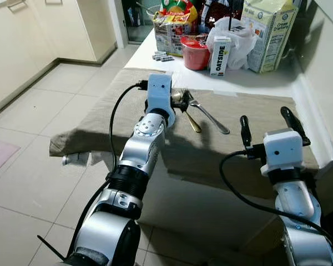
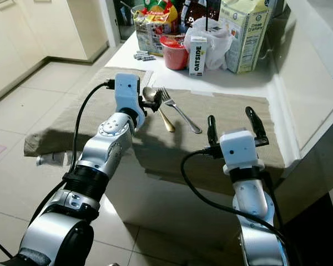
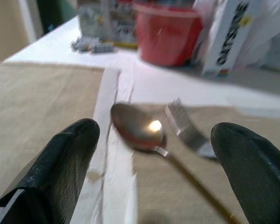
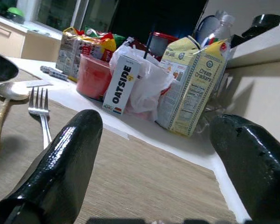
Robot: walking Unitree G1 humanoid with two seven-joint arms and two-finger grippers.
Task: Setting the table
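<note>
A gold-handled spoon [image 2: 160, 110] and a silver fork [image 2: 179, 110] lie side by side on a beige cloth placemat [image 2: 227, 119] that covers the white table [image 2: 155, 66]. My left gripper [image 3: 154, 154] hovers open just before the spoon's bowl [image 3: 137, 131], with the fork's tines [image 3: 184, 128] a little beyond. My right gripper [image 2: 232, 123] is open above the mat's near right part, with nothing between its fingers. The right wrist view shows the fork [image 4: 41, 114] and spoon [image 4: 4, 100] lying off to one side.
At the table's far end stand an Oatside carton [image 2: 197, 55], a red tub [image 2: 173, 52], a white plastic bag [image 2: 213, 39], a large carton [image 2: 242, 33], snack packets [image 2: 150, 25] and batteries [image 2: 143, 55]. A wall ledge [image 2: 316, 61] borders the right. Tiled floor [image 2: 22, 111] lies left.
</note>
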